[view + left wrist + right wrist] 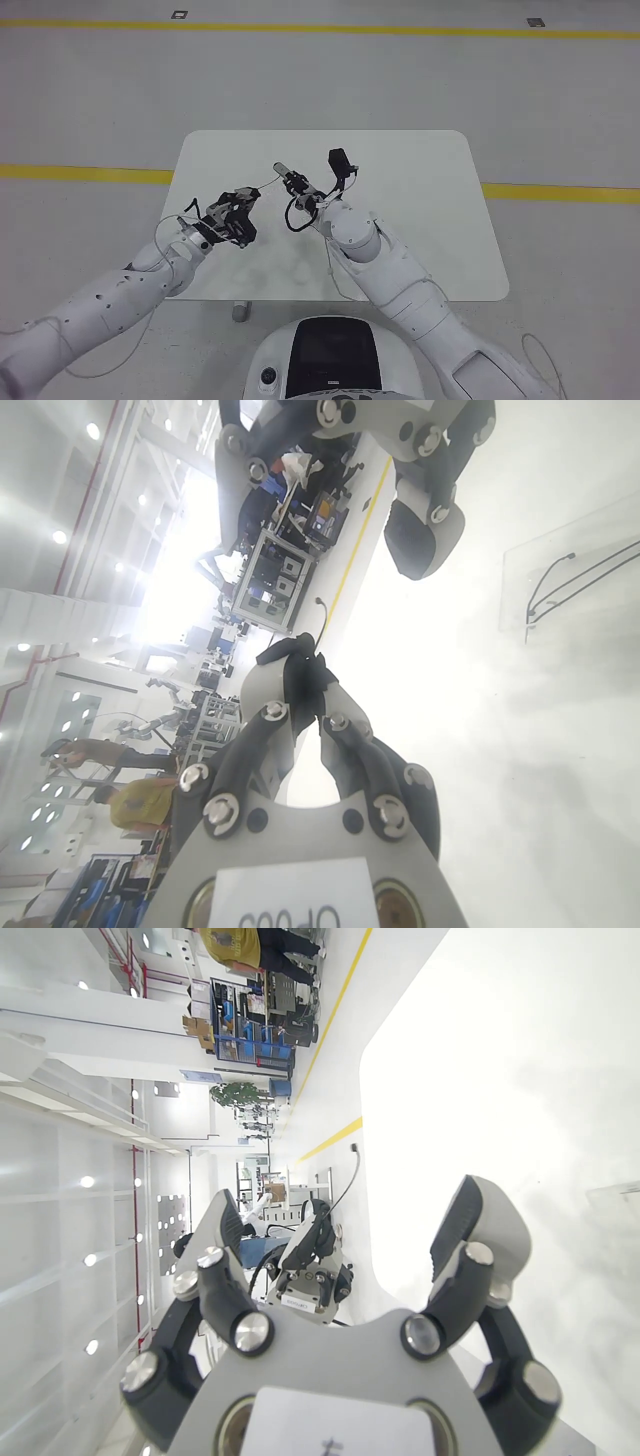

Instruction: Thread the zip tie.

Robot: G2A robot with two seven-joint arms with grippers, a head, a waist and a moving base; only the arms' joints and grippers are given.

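Black tie (322,620) is poking out of the left hand (302,665), which is pinching it shut above the surface (420,200), while the right hand (347,1203) is gaping empty nearby; likely risk: thin strap bending aside under closing fingers, spoiling the grasp.

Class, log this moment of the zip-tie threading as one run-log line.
left gripper shut on zip tie above table | right gripper open, facing it, apart | tie end sticks out toward right gripper | not yet threaded
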